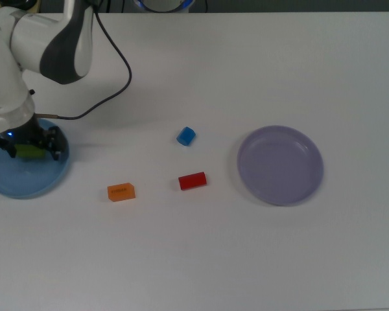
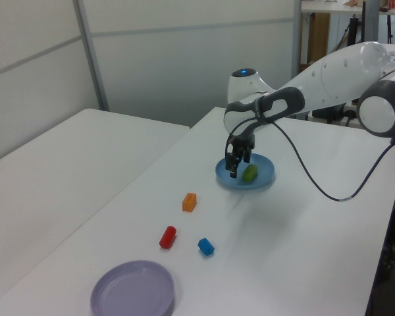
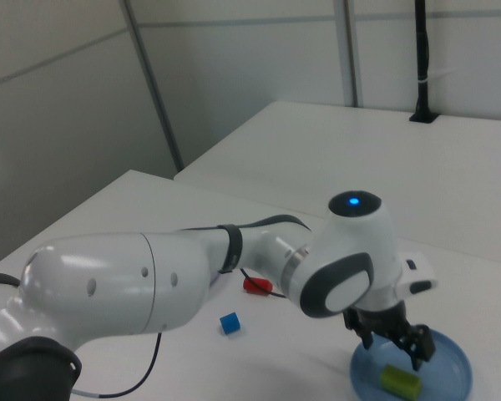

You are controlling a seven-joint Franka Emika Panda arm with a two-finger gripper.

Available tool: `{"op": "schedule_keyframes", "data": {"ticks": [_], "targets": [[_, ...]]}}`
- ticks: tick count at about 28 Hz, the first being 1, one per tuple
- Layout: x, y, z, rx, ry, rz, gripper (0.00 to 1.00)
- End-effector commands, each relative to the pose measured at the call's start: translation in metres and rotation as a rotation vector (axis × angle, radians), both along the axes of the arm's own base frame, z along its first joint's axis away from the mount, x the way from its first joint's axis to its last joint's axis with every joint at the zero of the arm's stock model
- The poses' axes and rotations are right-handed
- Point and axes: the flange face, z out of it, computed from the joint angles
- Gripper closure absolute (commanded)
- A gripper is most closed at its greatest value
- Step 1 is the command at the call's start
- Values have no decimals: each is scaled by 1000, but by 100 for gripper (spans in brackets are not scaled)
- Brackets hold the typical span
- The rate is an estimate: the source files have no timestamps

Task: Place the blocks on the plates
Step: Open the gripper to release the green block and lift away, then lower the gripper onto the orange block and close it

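Observation:
The green block (image 1: 30,153) (image 2: 249,173) (image 3: 399,380) lies flat on the light blue plate (image 1: 13,188) (image 2: 264,180) (image 3: 456,368) at the top view's left. My gripper (image 1: 27,147) (image 2: 236,166) (image 3: 392,345) hovers open just over it, one finger to each side, holding nothing. On the bare table lie the orange block (image 1: 121,192) (image 2: 189,202), the red block (image 1: 192,181) (image 2: 167,237) (image 3: 256,286) and the small blue block (image 1: 186,136) (image 2: 206,247) (image 3: 229,323). The lavender plate (image 1: 281,165) (image 2: 133,289) carries nothing.
A black cable (image 1: 114,81) loops from the arm across the table's back left in the top view. A second white table (image 2: 66,151) stands beside this one on the left view's left. Wall panels rise behind both.

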Motion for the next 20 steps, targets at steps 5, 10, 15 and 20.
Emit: {"op": "schedule_keyframes", "data": {"ticks": [5,10,15,20], "targets": [[19,55,31,4,-62,-2,0],[33,97,37,28,-82,28,0],[40,133,26,44,-69,77,0],[46,168,9,46,-51,128,0]]}}
